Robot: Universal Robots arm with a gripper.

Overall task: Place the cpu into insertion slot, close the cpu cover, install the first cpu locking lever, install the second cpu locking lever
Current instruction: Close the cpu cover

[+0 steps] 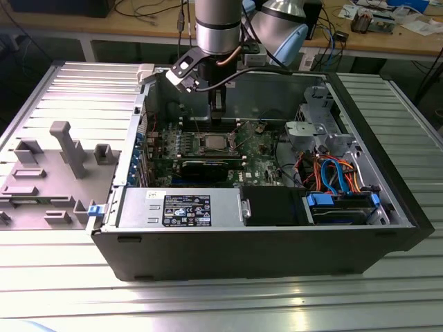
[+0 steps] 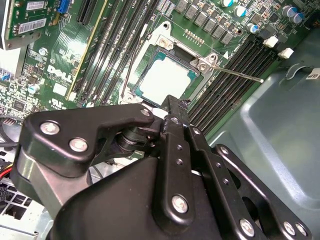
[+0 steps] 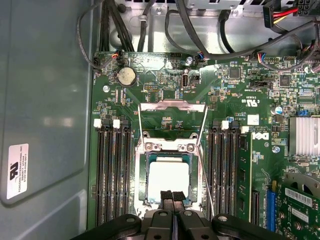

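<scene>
With the cpu (image 3: 169,180) seated in the insertion slot (image 3: 145,175) and the cpu cover (image 3: 172,106) open, the closed, empty gripper (image 3: 172,194) at the chip's edge could nudge it askew.

Pincer (image 3: 172,196) closed, pointing straight down.

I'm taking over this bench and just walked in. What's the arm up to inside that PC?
The arm reaches into the open computer case, and its gripper, fingers together and holding nothing, is over one edge of the insertion slot on the green motherboard. The cpu sits in the slot. The cpu cover is swung open, and a locking lever sticks out unlatched.
</scene>
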